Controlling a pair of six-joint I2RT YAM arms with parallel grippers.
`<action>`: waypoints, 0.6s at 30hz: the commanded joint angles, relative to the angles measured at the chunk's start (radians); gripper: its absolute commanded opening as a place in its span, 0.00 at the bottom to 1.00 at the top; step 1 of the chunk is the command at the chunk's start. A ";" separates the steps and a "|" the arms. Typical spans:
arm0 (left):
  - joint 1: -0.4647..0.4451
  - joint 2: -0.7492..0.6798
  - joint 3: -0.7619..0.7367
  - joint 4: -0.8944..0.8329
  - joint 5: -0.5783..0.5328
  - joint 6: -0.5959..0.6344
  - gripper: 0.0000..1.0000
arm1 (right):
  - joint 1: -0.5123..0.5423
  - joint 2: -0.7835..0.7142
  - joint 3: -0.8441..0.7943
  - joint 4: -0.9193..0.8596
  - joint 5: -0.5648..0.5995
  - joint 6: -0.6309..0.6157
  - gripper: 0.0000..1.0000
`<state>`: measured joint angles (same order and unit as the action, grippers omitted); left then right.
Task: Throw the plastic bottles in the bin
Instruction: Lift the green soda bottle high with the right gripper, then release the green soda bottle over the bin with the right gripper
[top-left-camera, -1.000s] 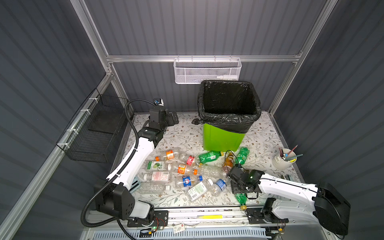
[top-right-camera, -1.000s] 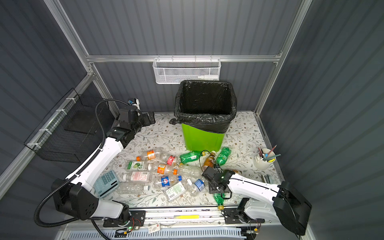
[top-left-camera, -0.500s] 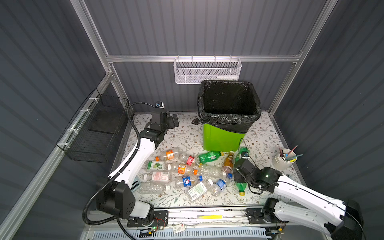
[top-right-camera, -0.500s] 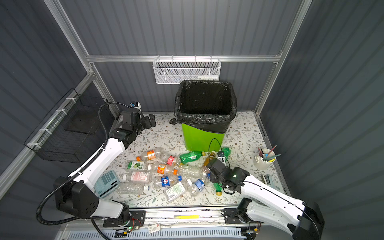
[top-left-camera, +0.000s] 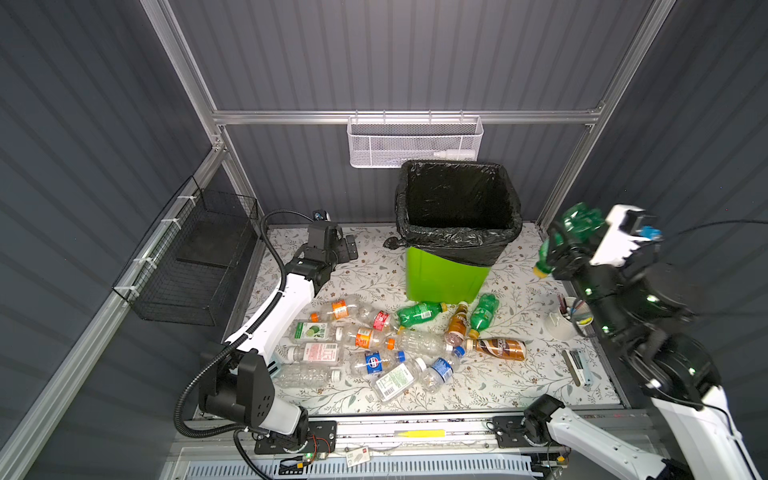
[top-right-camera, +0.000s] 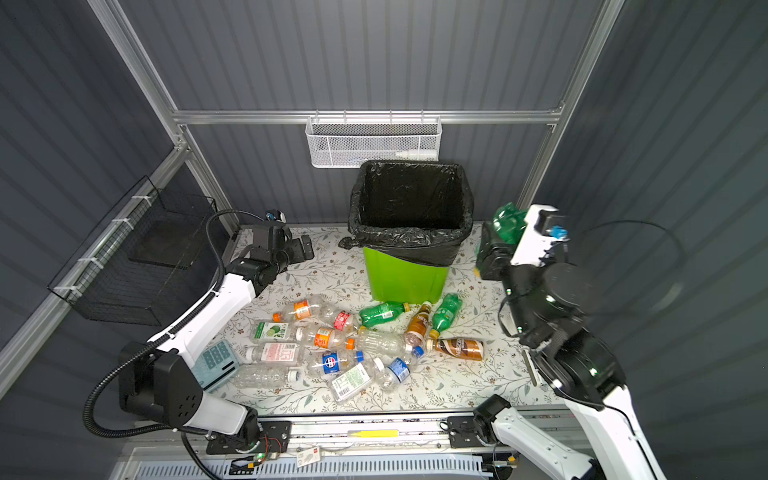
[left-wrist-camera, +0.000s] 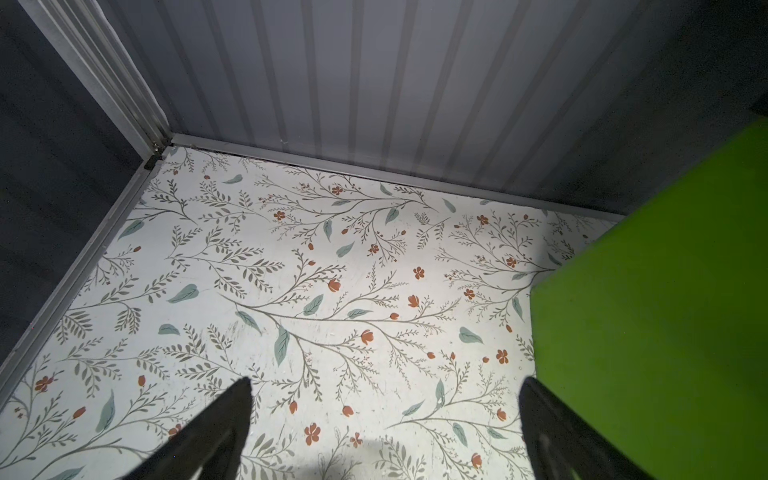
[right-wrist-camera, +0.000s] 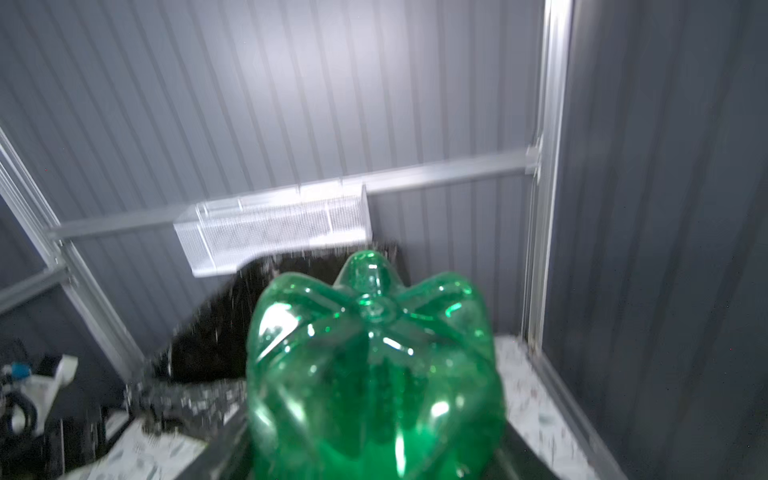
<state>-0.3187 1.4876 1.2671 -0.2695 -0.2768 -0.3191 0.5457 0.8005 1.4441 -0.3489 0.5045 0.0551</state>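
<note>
While the right pincer (top-left-camera: 560, 249) is clenching a green bottle (top-left-camera: 579, 220), it is hanging above the table (top-left-camera: 519, 382), right of the bin (top-left-camera: 444, 278) and apart from it. Left pincer (top-left-camera: 348, 248) is gaping empty beside the bin. Remaining bottles (top-left-camera: 374, 345) are lying before the bin.

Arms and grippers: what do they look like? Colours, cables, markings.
The left arm and right arm match: white tubular links between black joint housings. A black ribbed cable hose loops from the left arm's base. The left gripper has black tapered fingers; right gripper is black too. Green lights dot the right arm's joints; a blue plug sits at its wrist.
</note>
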 joint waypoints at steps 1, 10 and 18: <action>0.007 0.002 -0.014 -0.003 0.010 -0.011 1.00 | -0.004 0.025 0.058 0.290 -0.024 -0.228 0.55; 0.007 -0.006 -0.040 -0.012 0.022 0.000 1.00 | -0.077 0.449 0.339 0.215 -0.345 -0.058 0.61; 0.008 -0.049 -0.066 -0.051 -0.003 0.030 1.00 | -0.122 0.916 1.016 -0.420 -0.384 -0.033 0.99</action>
<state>-0.3187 1.4818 1.2213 -0.2878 -0.2665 -0.3141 0.4286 1.7641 2.3566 -0.5232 0.1108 0.0010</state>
